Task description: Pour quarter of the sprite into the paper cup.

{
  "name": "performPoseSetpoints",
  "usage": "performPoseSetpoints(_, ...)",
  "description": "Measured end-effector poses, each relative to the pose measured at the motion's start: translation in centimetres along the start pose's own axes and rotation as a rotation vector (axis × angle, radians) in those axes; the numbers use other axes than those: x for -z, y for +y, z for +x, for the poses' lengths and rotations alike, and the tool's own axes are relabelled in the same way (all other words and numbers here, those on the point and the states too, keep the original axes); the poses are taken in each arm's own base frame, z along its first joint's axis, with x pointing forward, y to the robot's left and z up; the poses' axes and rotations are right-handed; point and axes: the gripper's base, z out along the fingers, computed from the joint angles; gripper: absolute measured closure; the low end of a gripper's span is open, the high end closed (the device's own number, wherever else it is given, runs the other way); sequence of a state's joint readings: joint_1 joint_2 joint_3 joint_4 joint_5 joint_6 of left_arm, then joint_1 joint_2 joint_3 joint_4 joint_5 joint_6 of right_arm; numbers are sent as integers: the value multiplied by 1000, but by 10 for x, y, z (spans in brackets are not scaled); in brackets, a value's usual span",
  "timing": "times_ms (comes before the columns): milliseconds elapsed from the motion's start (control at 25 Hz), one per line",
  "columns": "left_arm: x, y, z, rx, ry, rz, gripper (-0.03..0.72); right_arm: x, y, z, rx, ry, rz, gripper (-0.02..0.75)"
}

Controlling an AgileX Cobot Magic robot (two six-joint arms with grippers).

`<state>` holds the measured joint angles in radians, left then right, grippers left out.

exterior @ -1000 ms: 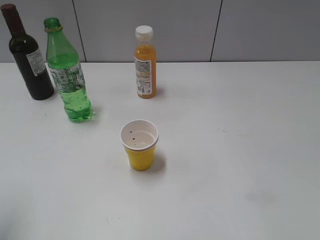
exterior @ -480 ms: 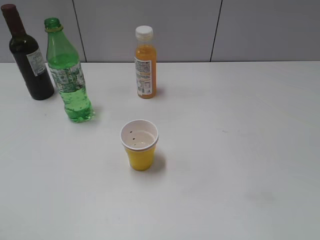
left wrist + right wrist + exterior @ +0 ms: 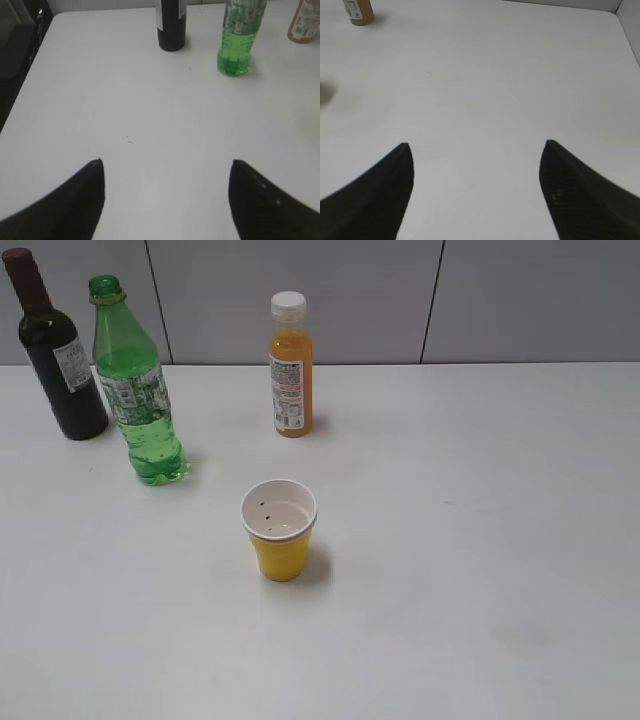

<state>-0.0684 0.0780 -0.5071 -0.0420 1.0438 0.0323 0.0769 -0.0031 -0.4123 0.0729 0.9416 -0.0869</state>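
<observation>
Sprite, tall clear-green plastic bottle [image 3: 134,390], pale label, upright, approx. half full, uncapped. Yellow paper cup [image 3: 279,530] nearby. Both grippers [image 3: 165,170] [image 3: 476,150] spread wide, empty. Nothing shifted vs. earlier.

Sprite and paper cup, both upright on your desk [image 3: 480,540].
Your green sprite [image 3: 135,390] stands apparently uncapped, back-left of the yellow paper cup [image 3: 279,530], well apart.

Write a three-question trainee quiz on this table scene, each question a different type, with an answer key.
1. True or false: the sprite stands upright between the wine bottle and the paper cup.
2. Which gripper holds something? A) left gripper B) right gripper C) neither
3. Fill in: the orange juice bottle has a ____ cap.

Key: 1 true; 2 C, both open over bare table; 3 white.
</observation>
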Motion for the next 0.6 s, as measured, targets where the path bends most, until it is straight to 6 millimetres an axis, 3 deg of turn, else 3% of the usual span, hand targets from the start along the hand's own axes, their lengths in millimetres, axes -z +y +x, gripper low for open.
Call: performPoseSetpoints(600, 9, 0, 5, -5, -62, -5, 104, 0, 0, 0, 0, 0, 0, 146)
